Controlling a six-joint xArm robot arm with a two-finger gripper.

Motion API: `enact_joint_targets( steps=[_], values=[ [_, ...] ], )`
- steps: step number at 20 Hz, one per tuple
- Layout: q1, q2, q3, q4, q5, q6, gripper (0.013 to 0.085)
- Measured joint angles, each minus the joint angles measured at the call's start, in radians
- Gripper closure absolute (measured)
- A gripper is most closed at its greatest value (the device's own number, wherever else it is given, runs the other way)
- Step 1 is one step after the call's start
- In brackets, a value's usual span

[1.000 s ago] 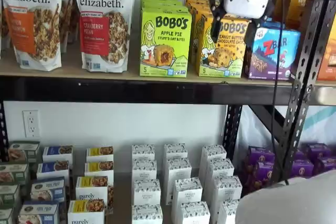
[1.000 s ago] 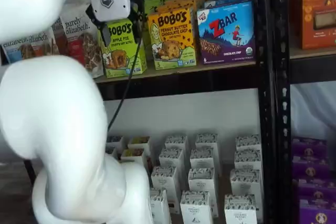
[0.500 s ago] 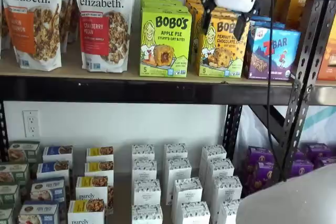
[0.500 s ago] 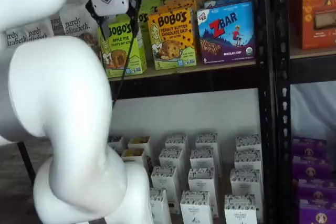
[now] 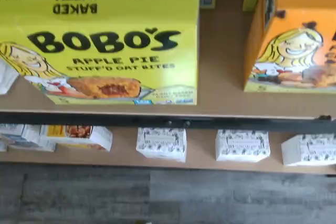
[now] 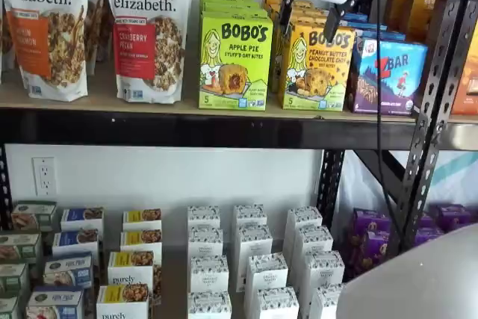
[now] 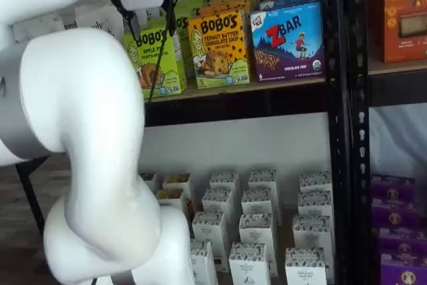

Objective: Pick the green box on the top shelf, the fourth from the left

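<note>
Green box (image 6: 234, 60): upright at the top shelf (image 6: 187, 128) front edge, face outward, reachable.
Gripper (image 6: 308, 13): fingers spread wide, empty, raised above box height, apparently for a descent.

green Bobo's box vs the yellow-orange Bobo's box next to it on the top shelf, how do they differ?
The green box is lime green; the yellow-orange box is yellow-orange. The green box reads Apple Pie and shows a filled oat bite; the yellow-orange box reads Peanut Butter Chocolate Chip. Both stand upright at the top shelf front edge, with the same Bobo's logo and blonde cartoon girl.
</note>
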Motion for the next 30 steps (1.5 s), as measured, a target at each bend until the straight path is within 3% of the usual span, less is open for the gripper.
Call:
enact_joint_targets(
  steps=[11,22,30],
  values=[
    [0.047,-0.002,0.009,-0.011,-0.085,0.038,0.013],
    [0.183,0.056,-0.035,-0.056,-0.104,0.166,0.013],
    [0.223,0.107,-0.053,-0.077,-0.138,0.207,0.013]
  ],
)
